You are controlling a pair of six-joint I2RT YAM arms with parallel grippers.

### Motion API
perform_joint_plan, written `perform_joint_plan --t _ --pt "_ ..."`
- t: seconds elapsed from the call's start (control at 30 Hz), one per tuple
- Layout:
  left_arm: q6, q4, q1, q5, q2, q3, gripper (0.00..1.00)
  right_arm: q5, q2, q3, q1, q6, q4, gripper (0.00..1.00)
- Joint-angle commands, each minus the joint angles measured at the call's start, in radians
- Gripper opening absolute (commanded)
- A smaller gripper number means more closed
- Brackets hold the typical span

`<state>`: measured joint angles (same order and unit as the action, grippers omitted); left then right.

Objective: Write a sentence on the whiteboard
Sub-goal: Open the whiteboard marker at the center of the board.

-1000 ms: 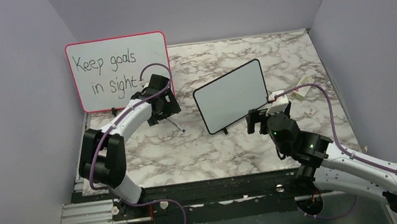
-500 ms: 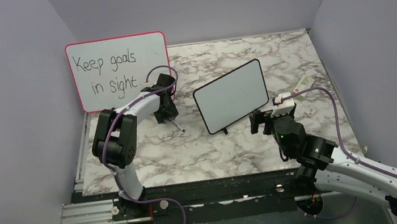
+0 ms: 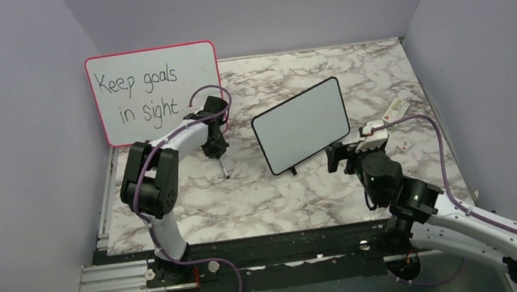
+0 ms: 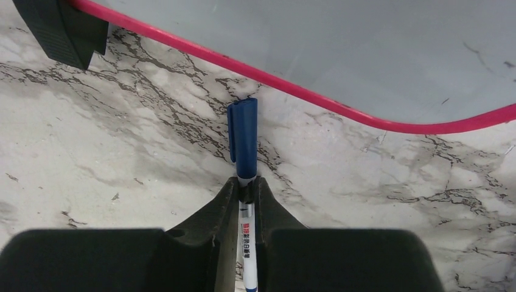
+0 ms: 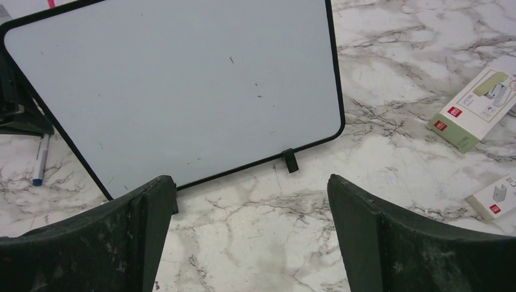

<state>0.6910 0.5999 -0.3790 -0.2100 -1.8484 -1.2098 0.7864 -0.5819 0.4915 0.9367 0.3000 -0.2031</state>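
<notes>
The whiteboard is small, black-framed and stands tilted on two little feet at mid table; its face is blank, and no sentence shows on it. A white marker with a blue cap lies on the marble just in front of the pink board. My left gripper is shut on its barrel behind the cap. From above, the marker sticks out below the left gripper. My right gripper stands open and holds nothing, just short of the whiteboard's lower edge, by its right corner from above.
A larger pink-framed board with black handwriting leans at the back left, its pink rim close ahead of the marker's cap. Small cardboard boxes lie at the right. Purple walls close in three sides.
My left gripper's jaws have closed on the marker, which has turned from slanted to nearly straight toward the near edge. The right arm has barely moved, still open.
</notes>
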Motion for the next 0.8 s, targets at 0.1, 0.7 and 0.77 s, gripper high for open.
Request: perform_joint_plan --t 0.1,0.7,0.77 --pt "0.004 0.0 0.02 0.036 0.078 0.08 0.04 -0.073 0.003 -0.024 0.005 -0.038 0.101 1.0" --pt "0.041 -0.003 0.037 0.248 0.493 0.158 0.0 -0.344 -0.041 0.152 0.005 0.063 -0.026 1.0" --pt "0.059 -0.004 0.037 0.271 0.538 0.159 0.0 -0.417 -0.02 0.134 0.004 0.021 0.049 1.0"
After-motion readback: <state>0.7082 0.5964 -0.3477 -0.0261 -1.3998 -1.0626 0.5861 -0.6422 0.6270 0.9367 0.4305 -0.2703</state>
